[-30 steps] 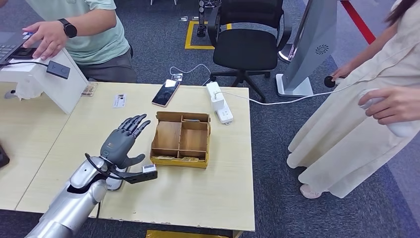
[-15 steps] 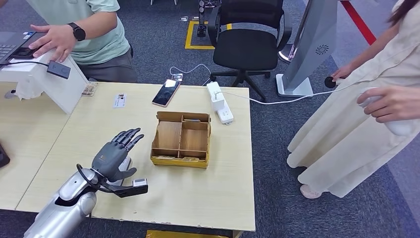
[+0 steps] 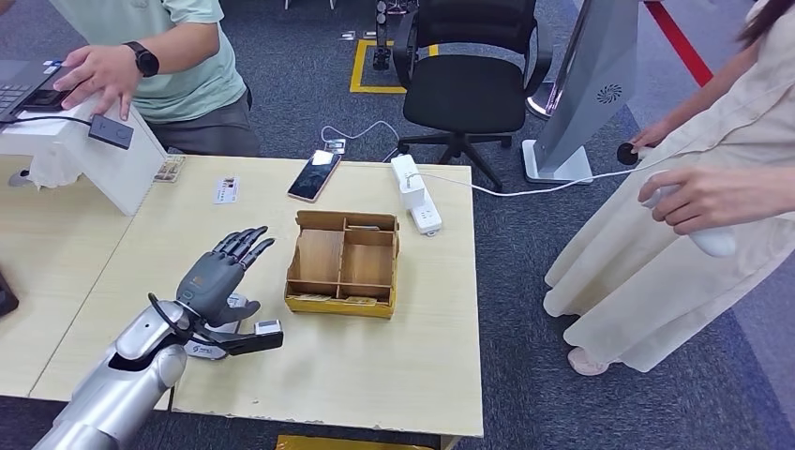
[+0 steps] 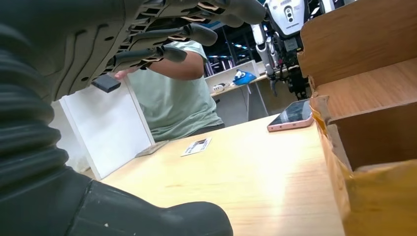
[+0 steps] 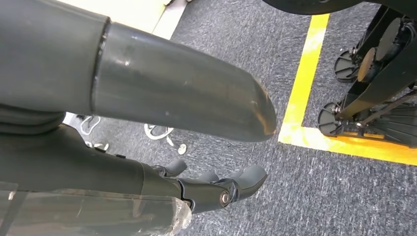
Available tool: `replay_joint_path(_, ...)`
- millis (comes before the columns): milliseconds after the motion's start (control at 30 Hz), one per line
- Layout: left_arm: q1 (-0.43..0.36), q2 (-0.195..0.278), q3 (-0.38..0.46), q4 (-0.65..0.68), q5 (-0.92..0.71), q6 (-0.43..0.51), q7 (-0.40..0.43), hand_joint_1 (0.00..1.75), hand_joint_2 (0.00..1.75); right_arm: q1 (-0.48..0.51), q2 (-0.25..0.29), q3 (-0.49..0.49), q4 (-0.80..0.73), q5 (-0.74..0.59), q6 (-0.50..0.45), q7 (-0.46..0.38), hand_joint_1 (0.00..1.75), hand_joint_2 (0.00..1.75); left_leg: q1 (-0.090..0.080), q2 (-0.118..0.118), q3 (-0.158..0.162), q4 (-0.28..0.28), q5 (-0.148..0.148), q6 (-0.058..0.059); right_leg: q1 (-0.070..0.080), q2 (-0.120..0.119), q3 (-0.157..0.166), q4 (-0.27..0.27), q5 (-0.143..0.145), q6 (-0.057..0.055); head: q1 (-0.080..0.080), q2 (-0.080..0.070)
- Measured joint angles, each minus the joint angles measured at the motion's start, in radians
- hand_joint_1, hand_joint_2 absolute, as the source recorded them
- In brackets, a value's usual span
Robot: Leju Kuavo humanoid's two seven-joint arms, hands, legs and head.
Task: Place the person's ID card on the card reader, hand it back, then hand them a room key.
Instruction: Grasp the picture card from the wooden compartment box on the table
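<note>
The left hand [image 3: 217, 274] is hovering over the near-left part of the pale wooden table [image 3: 412, 375], fingers spread wide and pointing toward the far side, holding nothing. The task's thing, what looks like the ID card [image 3: 225, 190], is lying flat near the table's far edge, well apart from the hand, almost straight ahead of the fingertips. Its long axis is running near-to-far, roughly in line with the fingers, so I judge the coming reach to be a plain forward stretch with little wrist turning. The left hand is the nearer 1; the right hand [image 5: 216, 189] is hanging low over grey carpet, its fingers open, holding nothing.

The wooden organiser [image 3: 342, 264] is sitting just to the right of the left hand, and a phone [image 3: 314, 175] is lying to the right of the card. A small dark box [image 3: 111, 131], possibly the card reader, is resting on the white stand [image 3: 84, 159] at far left, where a person's hand [image 3: 92, 75] is working.

The left wrist view is showing the card [image 4: 195, 146] low and flat on the table with the stand behind it, while the head view is giving the plan layout.
</note>
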Motion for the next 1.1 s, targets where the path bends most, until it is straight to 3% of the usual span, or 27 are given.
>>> replay_joint_path(467,-0.074,-0.027,0.0,0.119,-0.021,0.026,0.004,0.0,1.75,-0.003,0.0,0.009,0.001,0.001,0.004,0.0,0.0,0.0,0.0,0.0,0.0,0.0,0.0,0.0,0.0,0.0,0.0,0.0,0.0,0.0,0.0,0.0)
replay_joint_path(1100,-0.013,-0.012,0.005,0.102,-0.005,0.062,0.019,0.0,1.75,0.0,0.0,0.009,0.003,-0.018,-0.001,0.002,0.0,0.0,0.0,0.0,0.0,0.0,0.0,0.0,0.0,0.0,0.0,0.0,0.0,0.0,0.0,0.0)
